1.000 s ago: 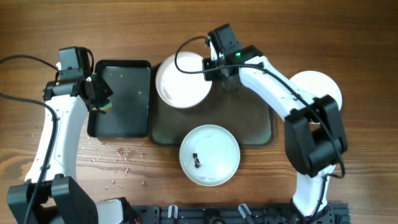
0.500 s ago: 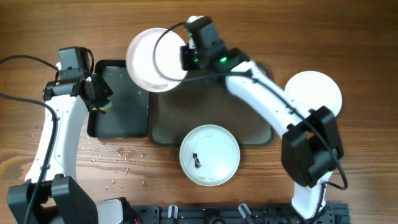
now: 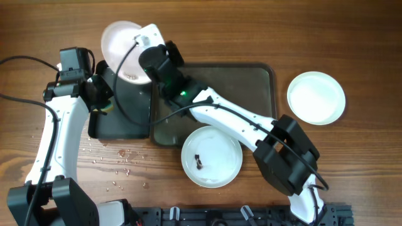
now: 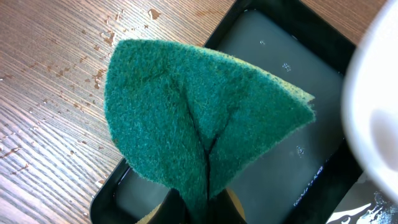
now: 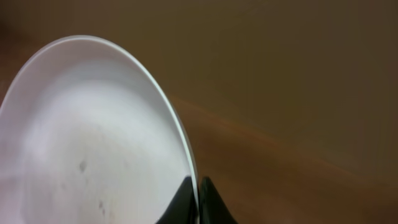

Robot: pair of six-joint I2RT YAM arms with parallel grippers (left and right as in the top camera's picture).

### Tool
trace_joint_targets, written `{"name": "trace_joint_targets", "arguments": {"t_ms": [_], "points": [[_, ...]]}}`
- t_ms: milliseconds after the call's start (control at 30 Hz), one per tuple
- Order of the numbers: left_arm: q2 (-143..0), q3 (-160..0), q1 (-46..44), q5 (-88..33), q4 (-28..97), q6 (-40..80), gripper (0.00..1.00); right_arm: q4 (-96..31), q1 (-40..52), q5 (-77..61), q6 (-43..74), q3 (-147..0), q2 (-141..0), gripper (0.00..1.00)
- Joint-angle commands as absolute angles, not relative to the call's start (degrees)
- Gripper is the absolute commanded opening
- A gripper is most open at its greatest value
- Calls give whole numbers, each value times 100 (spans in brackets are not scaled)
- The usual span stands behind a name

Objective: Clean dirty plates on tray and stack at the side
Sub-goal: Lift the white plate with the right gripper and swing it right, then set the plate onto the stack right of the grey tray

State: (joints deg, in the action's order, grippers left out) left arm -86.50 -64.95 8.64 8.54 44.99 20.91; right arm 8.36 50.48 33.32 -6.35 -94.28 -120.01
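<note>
Your right gripper (image 5: 199, 200) is clamped on the rim of the lifted plate (image 5: 93, 143), its fingers pinched tight on the edge. A few faint specks show on the plate's face. From overhead, that plate hangs over the far edge of the black tray (image 3: 122, 122), with the right arm stretched across the tray to hold it there.

Your left gripper (image 3: 102, 100) is closed on a green sponge (image 4: 199, 118), which folds up between the fingers above the black tray. Shallow water lies in that tray. In the left wrist view the lifted plate sits near the sponge, but not touching it.

The smudged plate (image 3: 211, 156) straddles the tray's near rim, with dark marks left of its centre. The third plate (image 3: 316, 97) rests on the table to the right, apart from the tray.
</note>
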Motion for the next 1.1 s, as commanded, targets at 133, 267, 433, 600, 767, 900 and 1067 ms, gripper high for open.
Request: {"name": "trace_joint_targets", "arguments": {"t_ms": [133,267,433,600,767,900,1067], "points": [[-8604,-6469,891,864,4482,2145,4,2641,5406,4038,-4274,-9553,-12022,4],[-8604,-6469,891,864,4482,2145,4,3227,5557,4038,-4696,-9553,-12025,4],[-8604,-6469,891,864,4482,2145,4,3428,5603,4036,-4797,-9553,-12025,4],[-8604,-6469,891,864,4482,2145,4,3393,5559,4040,-4488,-9553,-12025,4],[-8604,-6469,891,864,4482,2145,4,1953,5430,4145,-2287,-9553,-12025,4],[-8604,-6469,891,862,4482,2145,4,458,5192,3448,-456,-9553,-12022,4],[-8604,-6469,891,862,4482,2145,4,-377,4683,1796,819,-9553,-11843,4]]}}
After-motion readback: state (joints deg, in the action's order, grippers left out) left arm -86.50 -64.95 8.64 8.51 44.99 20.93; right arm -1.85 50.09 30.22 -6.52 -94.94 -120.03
